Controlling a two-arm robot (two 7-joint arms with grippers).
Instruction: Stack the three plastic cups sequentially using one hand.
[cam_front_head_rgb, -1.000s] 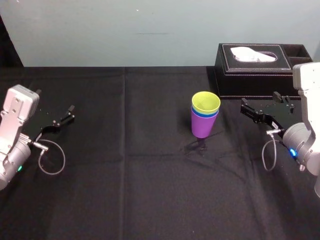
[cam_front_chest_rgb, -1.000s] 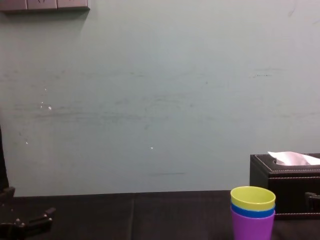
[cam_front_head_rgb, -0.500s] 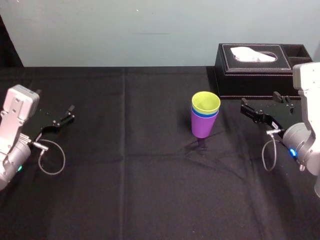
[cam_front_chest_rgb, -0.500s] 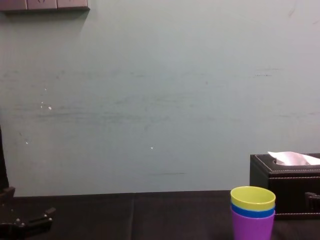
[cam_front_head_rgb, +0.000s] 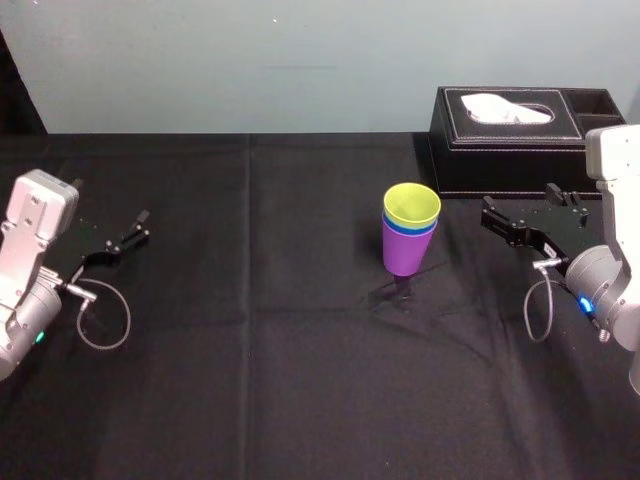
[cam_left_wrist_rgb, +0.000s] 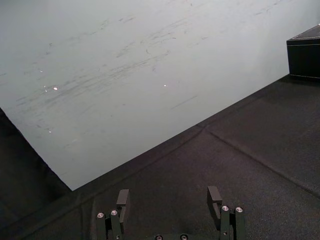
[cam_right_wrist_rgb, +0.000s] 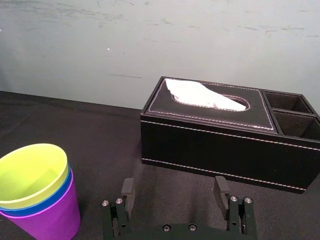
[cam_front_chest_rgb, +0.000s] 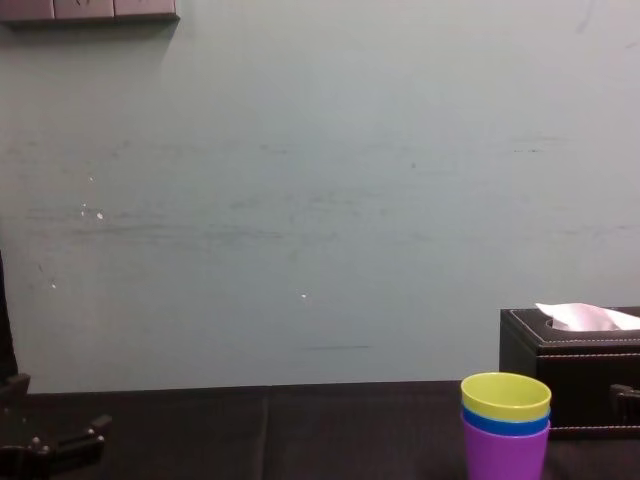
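The three plastic cups stand nested upright in one stack right of the table's middle: the yellow-green cup (cam_front_head_rgb: 411, 204) sits inside the blue cup (cam_front_head_rgb: 408, 230), which sits inside the purple cup (cam_front_head_rgb: 403, 256). The chest view has the stack (cam_front_chest_rgb: 505, 428) at its lower right, and the stack (cam_right_wrist_rgb: 35, 192) also shows in the right wrist view. My right gripper (cam_front_head_rgb: 520, 206) hovers open and empty to the right of the stack, a clear gap apart; its fingers (cam_right_wrist_rgb: 127, 189) hold nothing. My left gripper (cam_front_head_rgb: 110, 205) hovers open at the table's far left, its fingers (cam_left_wrist_rgb: 123, 196) empty.
A black tissue box (cam_front_head_rgb: 515, 125) with a white tissue stands at the back right, just behind my right gripper. A black cloth (cam_front_head_rgb: 250, 350) covers the table. A pale wall (cam_front_head_rgb: 250, 60) runs behind it.
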